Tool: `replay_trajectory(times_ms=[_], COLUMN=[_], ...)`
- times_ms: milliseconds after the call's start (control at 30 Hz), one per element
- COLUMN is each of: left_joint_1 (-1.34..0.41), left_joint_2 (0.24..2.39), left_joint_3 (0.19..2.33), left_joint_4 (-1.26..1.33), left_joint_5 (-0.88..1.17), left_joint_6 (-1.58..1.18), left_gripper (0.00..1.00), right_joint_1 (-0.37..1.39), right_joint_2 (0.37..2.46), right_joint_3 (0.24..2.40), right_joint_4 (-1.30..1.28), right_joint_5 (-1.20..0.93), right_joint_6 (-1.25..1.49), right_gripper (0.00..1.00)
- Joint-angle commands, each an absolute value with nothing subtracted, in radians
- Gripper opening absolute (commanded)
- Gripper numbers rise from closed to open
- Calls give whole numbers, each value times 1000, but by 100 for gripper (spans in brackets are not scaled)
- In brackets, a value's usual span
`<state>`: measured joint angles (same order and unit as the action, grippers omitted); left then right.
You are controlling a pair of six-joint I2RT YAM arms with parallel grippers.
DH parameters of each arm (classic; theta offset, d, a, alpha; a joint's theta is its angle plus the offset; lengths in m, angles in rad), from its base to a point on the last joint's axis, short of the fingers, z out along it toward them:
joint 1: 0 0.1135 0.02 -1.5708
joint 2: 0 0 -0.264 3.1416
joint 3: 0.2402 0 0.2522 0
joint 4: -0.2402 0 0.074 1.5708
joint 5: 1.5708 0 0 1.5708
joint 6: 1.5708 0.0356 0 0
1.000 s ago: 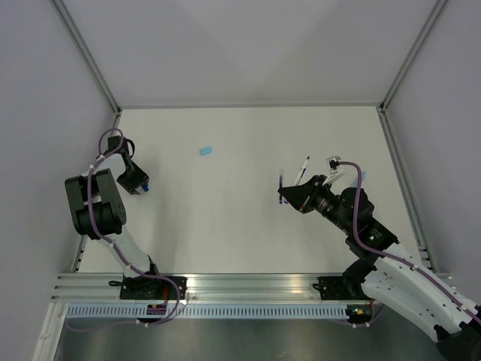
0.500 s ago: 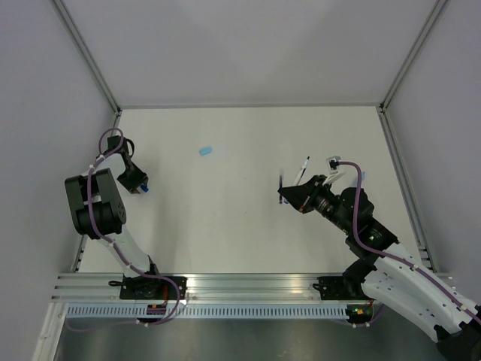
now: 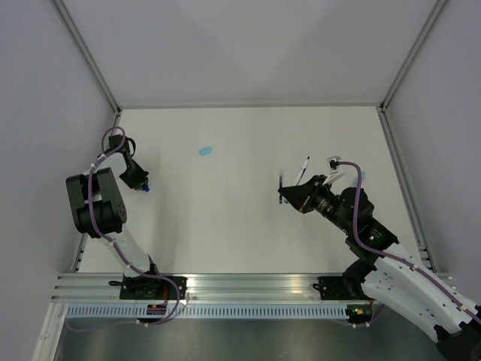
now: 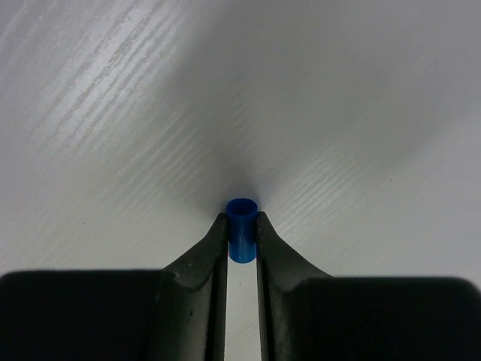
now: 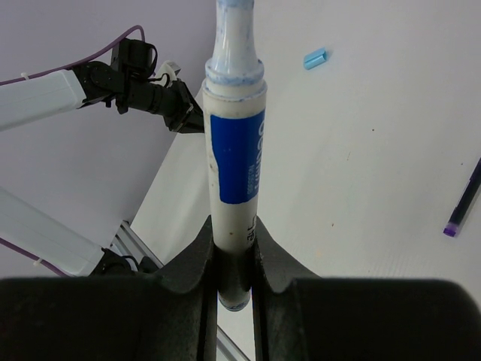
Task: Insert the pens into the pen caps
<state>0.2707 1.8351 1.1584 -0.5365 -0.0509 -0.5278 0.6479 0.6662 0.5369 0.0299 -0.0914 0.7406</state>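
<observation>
We are looking down on a white table point(image 3: 225, 226) that is lying inside a plain, pale grey enclosure. We are seeing a back wall point(image 3: 248, 45), a left wall point(image 3: 37, 90) and a right wall point(image 3: 455, 90), with slanting aluminium posts point(image 3: 86, 54) running along the corners. An aluminium rail point(image 3: 248, 286) is bordering the near edge. Soft, even light is falling everywhere, and it is casting only faint shadows.

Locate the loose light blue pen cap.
Top view: the light blue pen cap lies alone on the table, left of centre toward the far edge, beyond and right of the left fingers.
</observation>
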Motion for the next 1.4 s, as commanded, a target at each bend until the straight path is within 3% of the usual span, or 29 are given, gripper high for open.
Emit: replay_trajectory(times_ms=[0,100,467,600,767,967,1100,1133,1233,1267,1367], left_joint_1=[230,183,-244,-310,-386,-403,-407,-407,-407,-407,-407], left_joint_2=[1833,1778,1203,1131,1071,1022,1009,1009,1035,1063,1123], left_joint_3=[1124,1089,623,552,522,494,495,499,586,610,663], left_joint_4=[-513,-451,368,571,696,911,884,779,445,214,-63], left_joint_5=[39,139,750,970,1034,1068,1052,1023,802,628,302], left_joint_6=[-497,-471,-425,-515,-607,-755,-743,-732,-646,-628,-641], left_gripper=[2,2,2,2,2,2,2,2,2,2,2], right_joint_1=[646,647,646,646,647,652,652,652,652,652,652], right_joint_2=[650,652,683,692,736,706,712,716,722,724,732], right_joint_3=[540,538,515,497,508,502,508,509,515,518,528], right_joint_4=[51,51,100,170,255,278,239,226,183,167,140], right_joint_5=[-77,-69,-103,-178,-366,-394,-342,-318,-247,-230,-198], right_joint_6=[742,733,693,664,641,594,575,577,577,578,581], right_gripper=[0,0,0,0,0,0,0,0,0,0,0])
